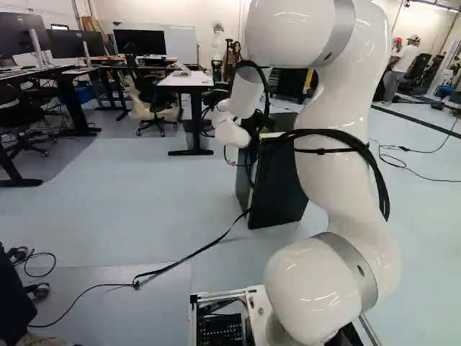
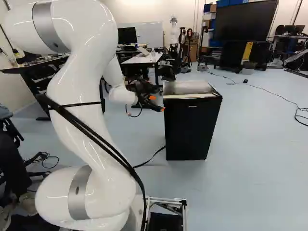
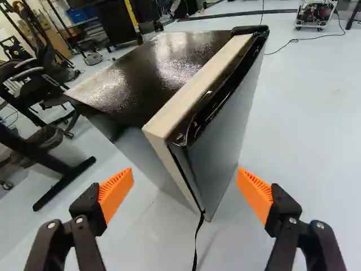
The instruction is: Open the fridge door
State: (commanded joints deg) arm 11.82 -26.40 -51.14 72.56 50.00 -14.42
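Beside the fridge [image 2: 185, 87], a spread hand [image 3: 185, 174] faces the door's edge

Leftmost in the right base view, at nine o'clock, rises the white arm [image 2: 89, 96]. Next, a dark cord [image 2: 155, 153] runs from the fridge's foot toward seven o'clock. Above it is the hand, at ten o'clock from the door [image 2: 191, 130], its fingers wide apart and its orange pads [image 3: 117, 193] pinching nothing. Rightmost of these, the fridge stands on the floor [image 2: 255, 168], near twelve o'clock from the base, with its smooth black door apparently shut.

The door should feel rigid and fairly heavy, stuck at first by its seal, then swinging easily. Its glossy face would likely let pads slip, and no protruding handle shows. The best hold is probably the upright edge nearest the hand: work one finger in behind it and draw gently, since a hard tug could shift or tip the whole fridge.
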